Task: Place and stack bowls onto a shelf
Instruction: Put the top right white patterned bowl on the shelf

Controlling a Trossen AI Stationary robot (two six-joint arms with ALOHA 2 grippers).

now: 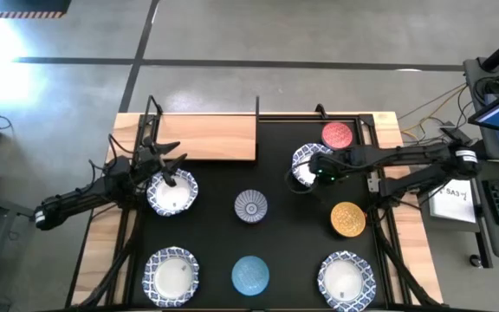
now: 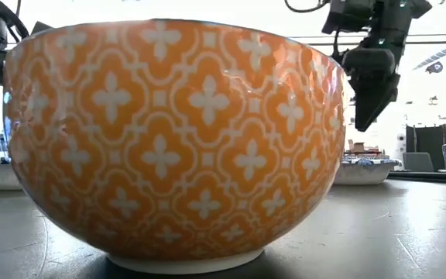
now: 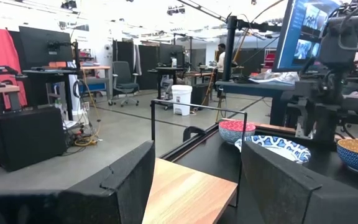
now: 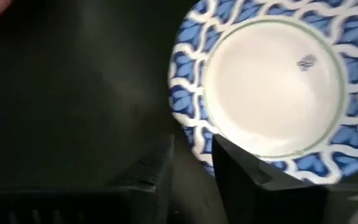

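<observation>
The shelf [image 1: 206, 137] is a light-wood board with thin black posts at the table's far left. My left gripper [image 3: 194, 186] is open and empty above the far rim of a white blue-rimmed bowl [image 1: 173, 194], pointing level toward the table's right over the shelf's board [image 3: 185, 196]. My right gripper [image 4: 192, 163] points down just above the near-right rim of another white blue-rimmed bowl [image 4: 269, 87]. It is open by a narrow gap, one finger over the bowl's inside and one outside. In the low view its fingertips [image 2: 361, 122] stand clear above that bowl [image 2: 362, 169].
On the black mat stand a red bowl [image 1: 337, 135], a yellow bowl [image 1: 347, 218], a blue-grey radial bowl [image 1: 250, 206], a light-blue bowl [image 1: 250, 274] that fills the low view, and two white bowls near the front edge, one at the left [image 1: 171, 276] and one at the right [image 1: 346, 279].
</observation>
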